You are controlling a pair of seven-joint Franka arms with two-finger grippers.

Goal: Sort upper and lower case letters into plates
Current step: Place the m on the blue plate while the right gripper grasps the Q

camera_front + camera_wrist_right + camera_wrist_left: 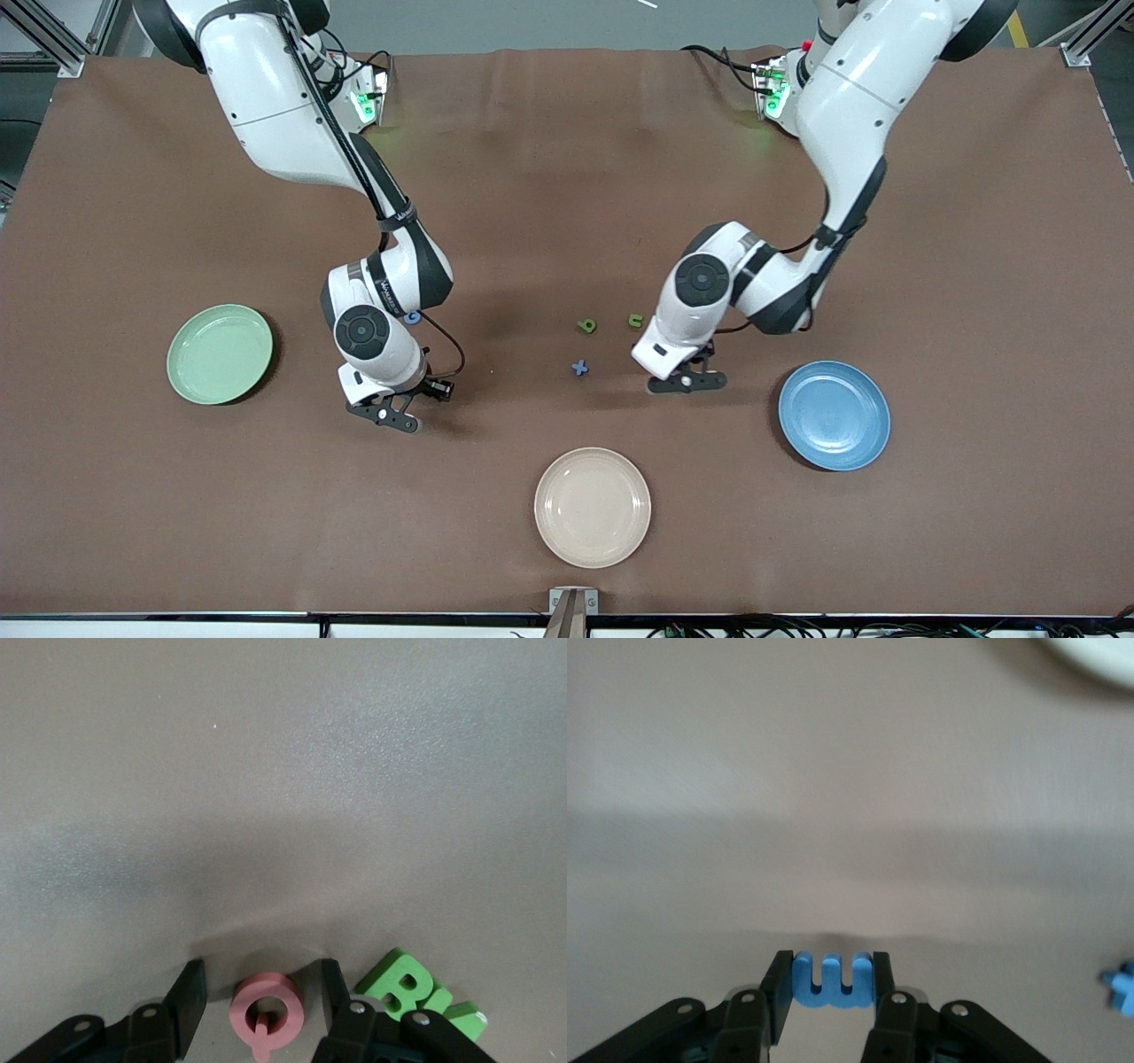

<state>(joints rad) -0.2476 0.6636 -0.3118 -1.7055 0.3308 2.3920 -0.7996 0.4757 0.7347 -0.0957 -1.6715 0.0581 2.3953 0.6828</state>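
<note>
Table [567, 177] brown, wide. Mint green plate [220, 354] at right arm's end, blue plate [834, 414] at left arm's end; both bare.

Left gripper [829, 988] raised over table near blue plate, fingers touching both sides of blue letter [830, 981]. You hold firm, and carry it to blue plate.

Right gripper [259, 997] low near mint plate, fingers apart either side of pink Q [267, 1012], gaps visible. You centre first; green letter [416, 994] just beside, avoid nudging.

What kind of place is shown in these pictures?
Probably a robotics lab: a table under brown cloth, an aluminium frame at its corners, and toy letters such as the blue letter.
</note>
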